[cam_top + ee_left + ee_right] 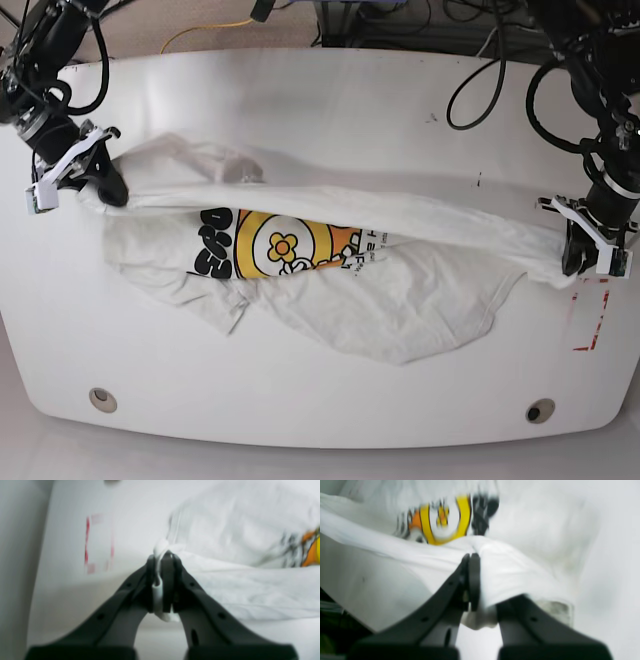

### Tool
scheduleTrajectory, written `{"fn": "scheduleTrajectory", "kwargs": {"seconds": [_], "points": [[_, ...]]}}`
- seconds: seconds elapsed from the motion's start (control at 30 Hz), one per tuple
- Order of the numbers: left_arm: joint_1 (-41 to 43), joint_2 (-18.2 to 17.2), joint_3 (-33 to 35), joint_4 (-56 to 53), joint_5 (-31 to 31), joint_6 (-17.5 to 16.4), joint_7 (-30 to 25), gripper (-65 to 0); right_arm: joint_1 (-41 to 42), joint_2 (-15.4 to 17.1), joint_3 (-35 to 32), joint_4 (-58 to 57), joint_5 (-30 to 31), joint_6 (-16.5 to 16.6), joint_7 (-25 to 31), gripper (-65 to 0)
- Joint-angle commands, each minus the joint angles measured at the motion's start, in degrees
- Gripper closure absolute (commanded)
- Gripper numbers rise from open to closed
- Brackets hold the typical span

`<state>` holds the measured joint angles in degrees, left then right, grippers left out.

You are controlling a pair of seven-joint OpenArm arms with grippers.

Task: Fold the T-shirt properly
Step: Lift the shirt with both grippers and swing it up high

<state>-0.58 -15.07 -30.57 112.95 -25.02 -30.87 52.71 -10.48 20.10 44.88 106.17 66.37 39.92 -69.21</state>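
Lies across the middle of the white table point(330, 100): the T-shirt point(400, 310), cream-white, crumpled, long axis running from nine o'clock to three o'clock in the base view, dipping slightly toward four o'clock at the far end. Stretched along its upper side, a lifted band of cloth, taut between the two arms. Below that band, just left of the table's centre, the yellow-orange round graphic point(283, 243) with a small flower at its middle, flanked by black lettering turned sideways, so the print reads along the short axis rather than the long one. Which end is collar and which is hem: cannot tell. At nine o'clock, the right gripper point(108, 186), clamped shut on the T-shirt's edge; in the right wrist view, black jaws pressed together with white fabric draped over one side. At three o'clock, the left gripper point(572, 262), likewise closed on the cloth; in the left wrist view, a strip of white fabric pinched between the jaws. Near four o'clock, red dashed markings point(590, 320) on the tabletop just beside the left gripper.
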Motion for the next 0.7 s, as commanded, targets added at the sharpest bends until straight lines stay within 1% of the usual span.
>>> {"fn": "scheduleTrajectory", "kwargs": {"seconds": [0.0,0.1,0.13,0.2,0.3,0.47,0.67], "points": [[-2.9,-1.2,1.2,0.8,-0.2,0.3,-1.3,0.0,3.9,3.3,-0.5,-2.7,0.8,0.1,0.8,0.0],[-7.5,-1.3,3.1,-1.3,-0.1,0.3,-1.3,0.0,8.7,5.8,-2.1,-7.3,0.8,0.1,0.8,0.0],[-9.0,-1.9,3.6,-2.1,0.3,0.3,-1.3,0.0,10.7,6.5,-2.6,-8.8,0.8,0.1,0.8,0.0],[-11.8,-2.9,5.2,-3.5,1.9,0.3,-1.3,0.0,14.0,7.8,-4.0,-11.6,0.8,0.1,0.8,0.0],[-16.6,-3.1,6.9,-5.6,4.0,0.3,-1.3,0.0,19.1,9.9,-6.3,-15.8,0.8,0.1,0.8,0.0],[-22.9,-2.9,7.0,-8.2,7.1,0.3,-1.3,0.0,26.7,12.8,-10.0,-20.4,0.8,0.1,0.8,0.0],[-32.3,-2.9,6.8,-13.7,9.9,0.3,-1.3,0.0,40.1,16.1,-17.4,-28.7,0.8,0.1,0.8,0.0]]}}
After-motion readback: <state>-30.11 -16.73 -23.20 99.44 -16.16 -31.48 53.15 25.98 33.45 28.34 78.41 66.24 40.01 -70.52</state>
